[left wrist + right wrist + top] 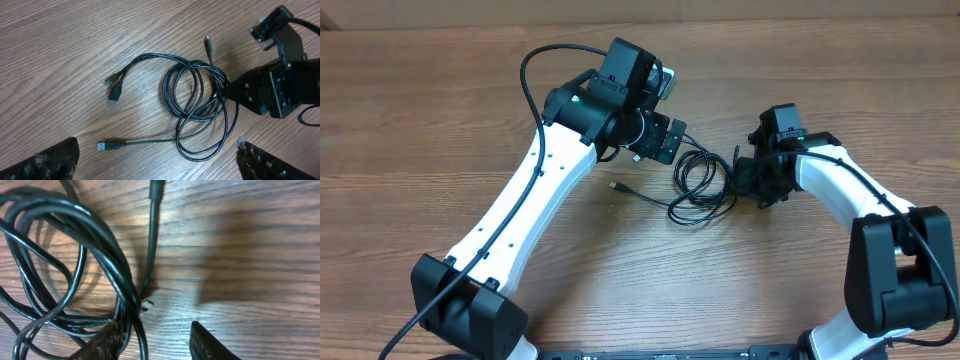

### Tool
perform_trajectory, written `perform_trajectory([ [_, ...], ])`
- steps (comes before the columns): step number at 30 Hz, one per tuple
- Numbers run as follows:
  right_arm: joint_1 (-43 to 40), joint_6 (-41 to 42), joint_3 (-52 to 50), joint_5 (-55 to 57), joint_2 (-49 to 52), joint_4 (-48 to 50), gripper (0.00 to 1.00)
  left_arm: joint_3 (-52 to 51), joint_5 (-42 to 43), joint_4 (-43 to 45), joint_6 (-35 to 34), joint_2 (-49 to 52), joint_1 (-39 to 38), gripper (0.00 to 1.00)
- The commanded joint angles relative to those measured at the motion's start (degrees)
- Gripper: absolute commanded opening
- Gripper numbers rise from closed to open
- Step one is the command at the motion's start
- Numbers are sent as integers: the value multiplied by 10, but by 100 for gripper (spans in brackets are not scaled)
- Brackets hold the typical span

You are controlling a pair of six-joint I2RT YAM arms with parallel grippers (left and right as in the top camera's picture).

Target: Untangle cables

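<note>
Where the two arms meet at mid-table, find the cables (702, 180) lying flat on the wood as one loose knot of overlapping black loops. Trailing out of the coil toward the left arm: one tail ending in a silver-tipped flat plug (104, 146), apart from the loops. Above it in the left wrist view, a pair of plugs (115, 93) side by side on two leads, touching or just short of it; cannot tell which. At the far edge of the coil, one small plug (207, 43) on a short straight lead. Pressed to the coil's edge: right gripper (226, 91), low over the table, fingers apart with a clear gap, a bundle of strands running against one finger (107, 337) only, other finger (210, 342) bare; not clamped. Held above the knot on the opposite side: left gripper (665, 140), jaws spread wide, fingers (45, 162) at the bottom corners of its own view, nothing between them but table (440, 100) and slack cable.
</note>
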Motion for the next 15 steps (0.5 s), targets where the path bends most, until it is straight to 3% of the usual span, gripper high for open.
perform_trajectory([
  [1,-4,-4,-4,-38,0,11,41,5,-6,-1,-6,-15,0,100],
  [11,-4,0,-18,-68,0,39,29,5,-6,-1,-6,-15,0,100],
  [15,-4,0,-23,-68,0,42,18,5,-6,-1,-6,-15,0,100],
])
